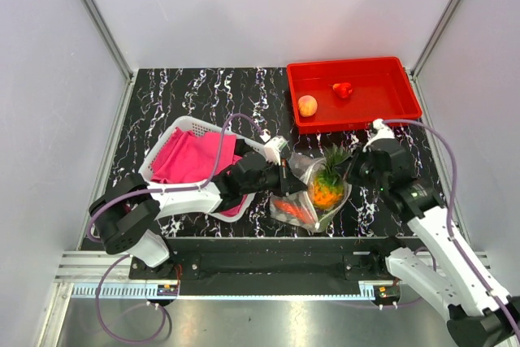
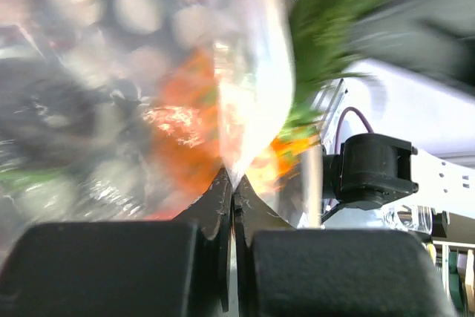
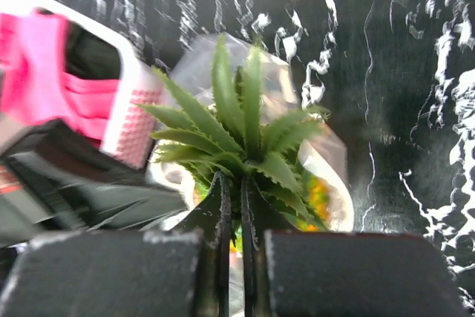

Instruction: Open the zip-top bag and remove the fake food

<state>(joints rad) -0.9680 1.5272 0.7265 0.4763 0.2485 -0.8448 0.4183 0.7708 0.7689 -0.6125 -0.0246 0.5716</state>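
Pineapple (image 1: 327, 191) removal is the step in hand as I read it. The peach-orange fruit (image 1: 307, 106) and the red piece (image 1: 343, 89) already lie in the red tray (image 1: 382, 95) at the far right. The pineapple sits partly out of the zip-top bag (image 1: 305, 170), which lies on the marbled table (image 1: 179, 95) between my two arms, just beside the white basket (image 1: 180, 123) with its pink cloth (image 1: 191, 156). My left gripper (image 2: 231, 185) is clenched on a fold of the bag's clear film, jaws pressed together with the plastic rising from between them. My right gripper (image 3: 236, 197) is clamped on the base of the green crown (image 3: 237, 124), the leaves fanning out above the tips. To do this well I would draw the right arm up and away toward the tray along the line of the bag's mouth, not sideways, so the fruit's body does not snag the rim. The left arm should act as the anchor, low and steady, giving counter-tension; if it lifts too, I expect the whole pouch to ride up with the toy. The crown leaves look soft, so I judge the grip could slip: a slow pull, no jerk. An orange carrot-like piece (image 1: 294, 210) lies in the bag's near end, and I want it kept inside for the next pick rather than spilled. Whether the zip is fully parted I cannot tell from these views.
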